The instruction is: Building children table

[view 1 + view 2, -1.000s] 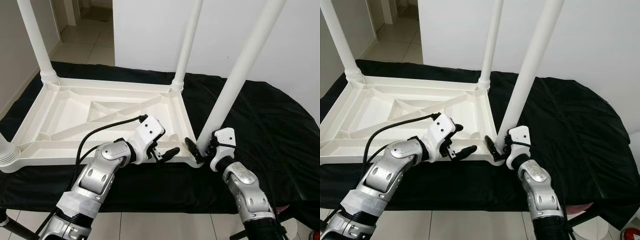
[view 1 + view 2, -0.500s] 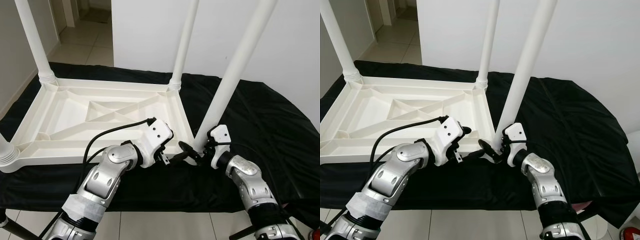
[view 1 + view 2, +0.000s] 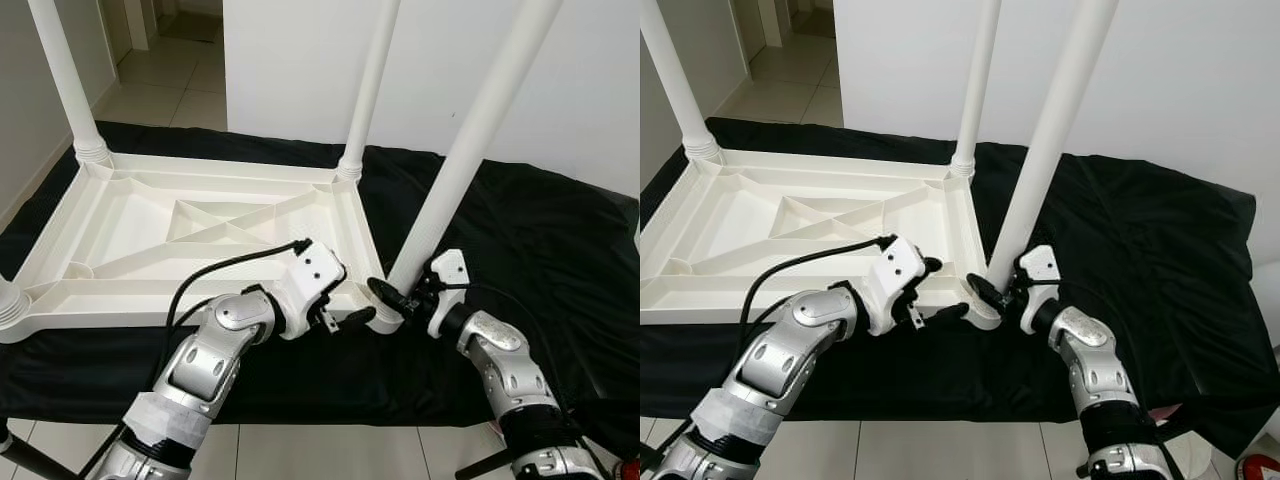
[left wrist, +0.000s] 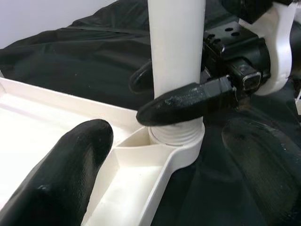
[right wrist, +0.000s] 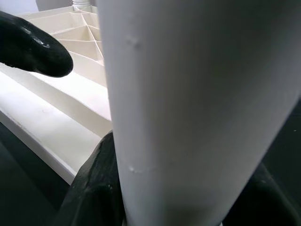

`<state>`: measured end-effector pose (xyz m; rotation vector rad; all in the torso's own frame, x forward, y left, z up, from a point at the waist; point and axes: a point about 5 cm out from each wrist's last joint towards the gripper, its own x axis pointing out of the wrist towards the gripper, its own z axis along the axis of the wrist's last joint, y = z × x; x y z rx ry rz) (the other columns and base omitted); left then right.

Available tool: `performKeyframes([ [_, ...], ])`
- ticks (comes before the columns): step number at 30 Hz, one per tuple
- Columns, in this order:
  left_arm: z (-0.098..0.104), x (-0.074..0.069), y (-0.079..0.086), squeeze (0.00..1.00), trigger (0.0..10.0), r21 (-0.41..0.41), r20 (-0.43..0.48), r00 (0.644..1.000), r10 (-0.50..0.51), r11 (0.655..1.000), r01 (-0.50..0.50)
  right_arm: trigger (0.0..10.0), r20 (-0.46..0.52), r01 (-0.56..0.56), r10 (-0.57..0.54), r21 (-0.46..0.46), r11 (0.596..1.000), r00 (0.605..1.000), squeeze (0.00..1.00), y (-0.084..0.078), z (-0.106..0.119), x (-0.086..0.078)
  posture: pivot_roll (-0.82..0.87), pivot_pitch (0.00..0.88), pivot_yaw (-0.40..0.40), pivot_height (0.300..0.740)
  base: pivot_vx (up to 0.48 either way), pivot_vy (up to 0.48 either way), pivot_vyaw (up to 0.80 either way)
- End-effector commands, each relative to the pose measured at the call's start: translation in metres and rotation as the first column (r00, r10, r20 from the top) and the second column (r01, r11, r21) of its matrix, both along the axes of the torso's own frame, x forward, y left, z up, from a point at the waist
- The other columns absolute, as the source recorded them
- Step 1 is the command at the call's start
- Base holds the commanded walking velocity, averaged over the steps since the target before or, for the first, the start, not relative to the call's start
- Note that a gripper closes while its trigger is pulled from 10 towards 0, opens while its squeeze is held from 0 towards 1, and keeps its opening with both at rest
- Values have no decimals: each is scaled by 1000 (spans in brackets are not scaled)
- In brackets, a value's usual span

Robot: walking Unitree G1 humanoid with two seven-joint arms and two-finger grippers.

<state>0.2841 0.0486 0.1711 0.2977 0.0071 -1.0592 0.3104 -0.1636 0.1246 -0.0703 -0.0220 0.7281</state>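
Observation:
A white plastic children's table [image 3: 120,215] lies upside down on a black cloth. Three white legs stand in its corners: far left [image 3: 70,80], far right [image 3: 365,90] and near left [image 3: 8,300]. A fourth leg [image 3: 470,150] leans over the near right corner socket [image 4: 176,134]. My right gripper [image 3: 400,295] is shut on this leg's base, with black fingers [image 4: 188,103] on either side of it. My left gripper [image 3: 345,310] is open beside that corner, one finger over the underside, the other outside the rim.
The black cloth [image 3: 540,230] covers a low surface and hangs over its front edge. A white wall [image 3: 300,60] rises just behind it, with a doorway and tiled floor [image 3: 180,90] at the back left. Tiles show below the front edge.
My left gripper has moved right along the table's front rim to the near right corner. My right wrist has shifted slightly right, still holding the leg at the socket.

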Motion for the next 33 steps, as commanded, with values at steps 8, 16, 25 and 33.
performKeyframes([
  [8, -2, 0, -2, 0, 10000, 20, 12, 999, 37, 999, -37, 10000, -35, 69, -66, 102, 992, 997, 0, 18, -3, -7, -20, 0, -112, 740, 0, 0, 0],
  [16, -2, 1, -3, 0, 10000, 20, 16, 999, 36, 999, -36, 10000, -38, 328, -326, 101, 939, 945, 0, 32, -2, -11, -33, 0, -112, 740, 0, 0, 0],
  [25, 1, 4, -5, 0, 10000, 14, 22, 999, 34, 999, -34, 10000, -91, 601, -595, 67, 796, 799, 0, 34, -3, -15, -40, 0, -111, 740, 0, 0, 0],
  [33, 1, 4, -2, 0, 10000, 18, 25, 999, 35, 999, -36, 10000, -50, 690, -688, 66, 721, 724, 0, 42, 4, -20, -35, 0, -105, 740, 0, 0, 0],
])
